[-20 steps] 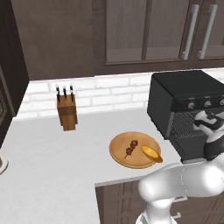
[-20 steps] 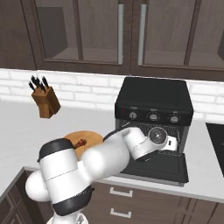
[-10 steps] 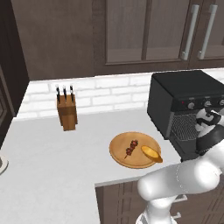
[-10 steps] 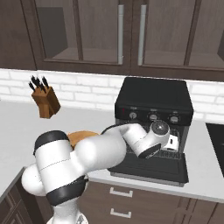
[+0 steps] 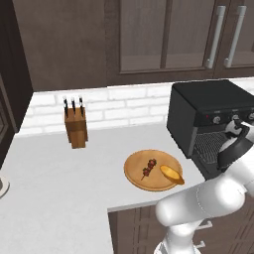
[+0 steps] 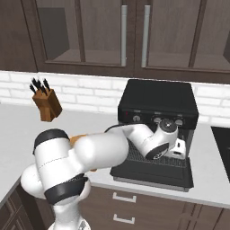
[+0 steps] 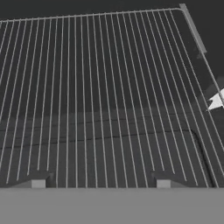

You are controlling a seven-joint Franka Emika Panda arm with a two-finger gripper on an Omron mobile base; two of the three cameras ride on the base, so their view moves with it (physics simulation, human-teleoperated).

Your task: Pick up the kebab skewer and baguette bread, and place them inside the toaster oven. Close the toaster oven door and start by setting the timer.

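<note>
Right now the white arm's two-finger gripper [image 7: 100,183] sits at the mouth of the boxy matte black toaster oven [image 5: 211,106], looking down onto its grey wire rack [image 7: 100,87]. Two small light grey fingertips [image 7: 38,183] rise well apart at the bottom of the hand view, with bare rack wires between them, so the jaws stand released and hold nothing. From the right base view the hand [image 6: 164,139] hangs just in front of the oven's row of small round knobs [image 6: 157,120], above the black flat drop-down door [image 6: 152,173], which lies folded down and open.

Left of the oven, a round wooden board [image 5: 151,170] lies flat on the pale grey counter [image 5: 64,178]. On it rest the short kebab skewer with dark red and brown meat chunks [image 5: 148,168] and, just beside it toward the oven, the small golden-orange baguette piece [image 5: 171,173]; whether the two touch cannot be told. Further back, near the white brick wall, stands a brown wooden knife block with dark handles [image 5: 75,127], well apart from the board
</note>
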